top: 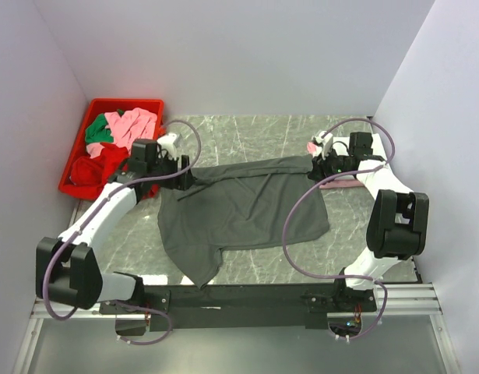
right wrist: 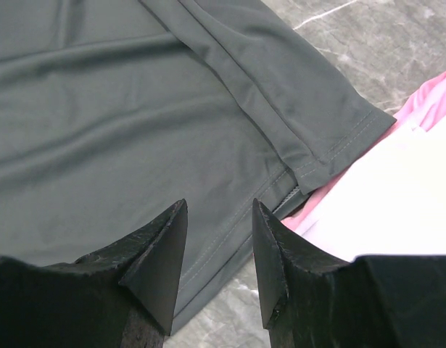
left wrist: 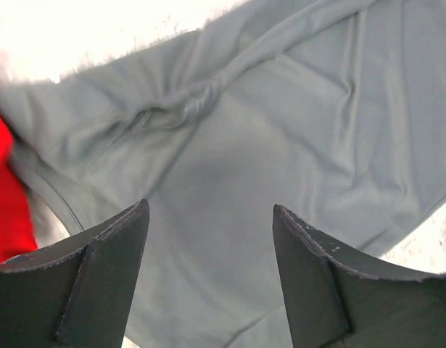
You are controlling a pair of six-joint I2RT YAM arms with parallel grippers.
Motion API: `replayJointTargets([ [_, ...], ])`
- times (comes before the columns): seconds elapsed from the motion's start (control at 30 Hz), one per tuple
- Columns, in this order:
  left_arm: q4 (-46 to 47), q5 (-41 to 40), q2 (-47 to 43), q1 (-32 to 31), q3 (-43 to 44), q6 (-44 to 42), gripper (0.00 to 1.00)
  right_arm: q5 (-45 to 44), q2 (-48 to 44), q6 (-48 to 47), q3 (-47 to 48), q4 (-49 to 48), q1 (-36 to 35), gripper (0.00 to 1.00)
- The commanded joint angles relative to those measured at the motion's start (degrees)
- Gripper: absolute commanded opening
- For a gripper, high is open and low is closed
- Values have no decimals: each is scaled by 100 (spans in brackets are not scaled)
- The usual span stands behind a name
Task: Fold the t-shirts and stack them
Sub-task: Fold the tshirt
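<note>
Now, top view: the dark grey t-shirt (top: pixel 247 210) lies spread across the middle of the marble table (top: pixel 255 128), rumpled, with one end trailing toward the bottom of the frame. The left gripper (top: pixel 186 178) is at the shirt's upper left corner. From its wrist camera, the jaws stand wide apart with nothing between them, and only grey cloth with a bunched ridge shows below. So that's open and empty!

Over at the shirt's upper right corner, the right gripper (top: pixel 315 167) hovers above the hemmed edge. Its fingers (right wrist: pixel 161 250) are parted by a moderate gap. The stitched hem runs flat beneath that gap, and nothing is pinched.

Just beside that hem, on the right of the wrist view, sit a pink t-shirt (right wrist: pixel 426 94) and a white t-shirt (right wrist: pixel 382 210), touching each other. The grey corner overlaps the pink.

In the upper left of the top view, the red bin (top: pixel 126 102) holds a pink shirt (top: pixel 134 125), a green shirt (top: pixel 99 132) and a red shirt (top: pixel 95 167) in a heap.
</note>
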State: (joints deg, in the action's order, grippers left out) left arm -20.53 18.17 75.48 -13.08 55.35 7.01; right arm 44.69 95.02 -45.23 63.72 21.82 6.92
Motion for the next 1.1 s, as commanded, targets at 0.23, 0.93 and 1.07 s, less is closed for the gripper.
replayJointTargets([
  [0.23,-338,547,2356,-63,1804,-1754,71,365,-511,216,-150,-3,-6,48],
  [0.93,-592,-798,3570,-555,2735,-1966,19,436,-590,261,-352,-20,-6,48],
  [1.07,-575,-666,3351,-669,2587,-1914,1,436,-608,269,-361,-12,-15,48],
])
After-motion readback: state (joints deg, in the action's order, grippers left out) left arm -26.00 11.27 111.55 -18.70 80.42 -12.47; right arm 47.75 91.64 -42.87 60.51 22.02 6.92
